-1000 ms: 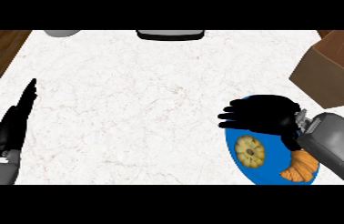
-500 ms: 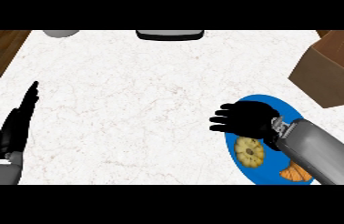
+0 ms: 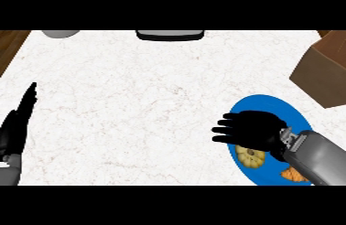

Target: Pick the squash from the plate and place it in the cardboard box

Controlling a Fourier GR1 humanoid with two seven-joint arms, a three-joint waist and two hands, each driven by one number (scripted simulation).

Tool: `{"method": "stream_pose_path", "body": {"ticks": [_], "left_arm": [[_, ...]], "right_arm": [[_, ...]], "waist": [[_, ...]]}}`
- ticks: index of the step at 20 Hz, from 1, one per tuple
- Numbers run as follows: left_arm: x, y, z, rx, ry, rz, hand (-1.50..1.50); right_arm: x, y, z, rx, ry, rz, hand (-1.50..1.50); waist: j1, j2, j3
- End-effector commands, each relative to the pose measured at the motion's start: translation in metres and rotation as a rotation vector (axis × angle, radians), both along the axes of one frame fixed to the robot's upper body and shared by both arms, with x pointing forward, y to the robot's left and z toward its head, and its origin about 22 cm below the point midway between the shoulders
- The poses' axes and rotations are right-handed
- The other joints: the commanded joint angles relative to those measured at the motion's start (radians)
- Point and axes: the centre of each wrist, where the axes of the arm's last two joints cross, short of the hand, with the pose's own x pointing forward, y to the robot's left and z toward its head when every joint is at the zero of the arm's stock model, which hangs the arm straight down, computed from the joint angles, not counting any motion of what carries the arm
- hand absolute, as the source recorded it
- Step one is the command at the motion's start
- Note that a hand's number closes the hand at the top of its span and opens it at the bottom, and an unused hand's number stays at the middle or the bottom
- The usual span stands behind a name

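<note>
Right hand (image 3: 253, 130) sits open over the blue plate (image 3: 270, 105) at lower right, fingers spread and holding nothing. Squash (image 3: 251, 156) lies on the plate just below it (partly hidden), box (image 3: 324, 73) at the right edge. Left hand (image 3: 19, 123) rests open at lower left.

**Non-task items in view**

White, faintly veined counter top (image 3: 135, 105) extends ahead and to the left of the right hand (image 3: 253, 130). A grey rounded object (image 3: 61, 33), cut by the far edge, sits well ahead and far left of that hand. A pale grey object with dark rim (image 3: 170, 34) lies well ahead, slightly left. An orange-brown pastry-like item (image 3: 293, 174) lies just behind the hand, partly hidden. A brown wood strip (image 3: 12, 41) borders the counter's far-left corner.
</note>
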Motion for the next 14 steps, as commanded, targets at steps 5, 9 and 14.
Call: {"method": "stream_pose_path", "body": {"ticks": [5,9,14], "left_arm": [[-0.010,0.005,0.006,0.005,0.006,0.008,0.00],[0.005,-0.010,0.005,0.005,-0.001,-0.010,0.00],[0.012,-0.011,0.014,-0.004,0.002,0.001,0.00]], "right_arm": [[-0.027,0.019,0.012,0.026,0.097,0.063,-1.50],[-0.017,0.009,0.005,-0.075,0.073,0.064,-1.50],[-0.033,0.008,-0.023,-0.162,0.000,0.008,-1.50]], "waist": [[0.002,-0.001,0.000],[0.005,0.001,0.000],[0.001,0.001,0.000]]}}
